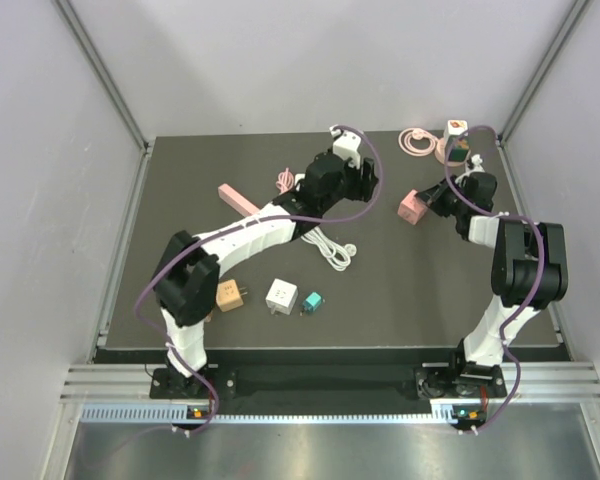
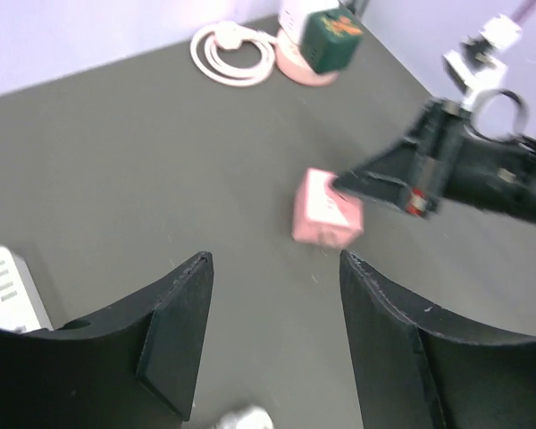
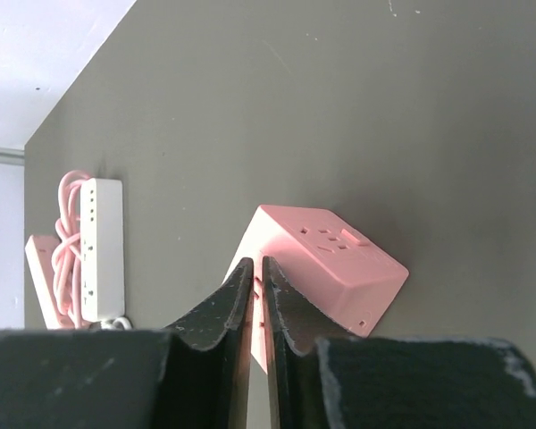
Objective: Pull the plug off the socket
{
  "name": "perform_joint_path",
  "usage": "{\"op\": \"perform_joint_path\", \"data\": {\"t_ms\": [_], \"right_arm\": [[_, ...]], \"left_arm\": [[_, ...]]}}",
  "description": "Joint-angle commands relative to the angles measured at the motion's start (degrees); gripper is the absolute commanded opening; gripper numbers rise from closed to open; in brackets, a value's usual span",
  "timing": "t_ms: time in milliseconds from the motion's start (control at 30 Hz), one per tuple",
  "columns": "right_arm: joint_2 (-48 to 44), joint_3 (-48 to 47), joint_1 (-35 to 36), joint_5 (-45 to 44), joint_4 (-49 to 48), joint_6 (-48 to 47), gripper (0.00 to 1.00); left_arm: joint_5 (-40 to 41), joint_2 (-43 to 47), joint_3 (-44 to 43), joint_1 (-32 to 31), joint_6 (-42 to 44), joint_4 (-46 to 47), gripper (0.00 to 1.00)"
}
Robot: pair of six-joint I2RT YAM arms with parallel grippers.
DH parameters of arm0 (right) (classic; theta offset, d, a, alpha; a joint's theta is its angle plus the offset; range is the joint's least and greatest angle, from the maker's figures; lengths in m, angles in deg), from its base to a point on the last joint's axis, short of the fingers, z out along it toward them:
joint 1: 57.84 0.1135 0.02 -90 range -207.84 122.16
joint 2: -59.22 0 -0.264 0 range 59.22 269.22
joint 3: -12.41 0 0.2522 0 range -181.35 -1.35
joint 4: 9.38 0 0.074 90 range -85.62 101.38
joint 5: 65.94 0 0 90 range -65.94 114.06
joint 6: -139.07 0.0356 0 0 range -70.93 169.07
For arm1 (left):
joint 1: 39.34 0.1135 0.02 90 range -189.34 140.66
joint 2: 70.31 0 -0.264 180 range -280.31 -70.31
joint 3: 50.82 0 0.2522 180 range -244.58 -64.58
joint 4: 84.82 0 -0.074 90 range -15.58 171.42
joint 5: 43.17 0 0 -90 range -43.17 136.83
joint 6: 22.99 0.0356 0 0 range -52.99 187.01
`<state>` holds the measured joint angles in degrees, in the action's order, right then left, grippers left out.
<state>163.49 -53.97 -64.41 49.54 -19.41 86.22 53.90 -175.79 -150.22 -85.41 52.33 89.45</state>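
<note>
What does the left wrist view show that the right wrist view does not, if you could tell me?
Only the left wrist view shows the green plug on its pink base, the coiled pink cable beside it, and the open left gripper. Only the right wrist view shows the tangled pink cable and the pink power strip at the far left. Both share the pink cube socket, the right gripper at its edge, the dark table and, probably, the white power strip.
</note>
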Motion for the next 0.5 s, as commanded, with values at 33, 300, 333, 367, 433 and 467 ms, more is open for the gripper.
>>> {"op": "perform_joint_path", "data": {"t_ms": [33,300,333,367,433,467], "right_arm": [[1.3,3.0,1.6,-5.5,9.8,-4.6,0.15],[0.8,2.9,1.5,-3.9,9.4,-5.7,0.36],[0.5,3.8,1.2,-3.3,8.0,-5.7,0.38],[-0.7,4.5,1.0,-3.1,7.0,-5.7,0.43],[-2.3,5.9,0.6,-3.4,6.0,-6.4,0.47],[-4.0,5.8,0.5,-5.2,7.1,-7.8,0.51]], "left_arm": [[-4.9,-5.7,-2.2,2.8,4.4,10.5,0.63],[-9.9,-9.8,7.4,9.4,3.3,23.5,0.64],[-10.0,-9.7,9.6,10.0,3.9,25.2,0.64],[-9.5,-9.5,11.0,10.1,6.2,27.2,0.64],[-7.7,-8.4,13.4,10.1,8.3,28.5,0.64],[-5.7,-8.1,13.7,10.1,9.9,28.3,0.64]]}}
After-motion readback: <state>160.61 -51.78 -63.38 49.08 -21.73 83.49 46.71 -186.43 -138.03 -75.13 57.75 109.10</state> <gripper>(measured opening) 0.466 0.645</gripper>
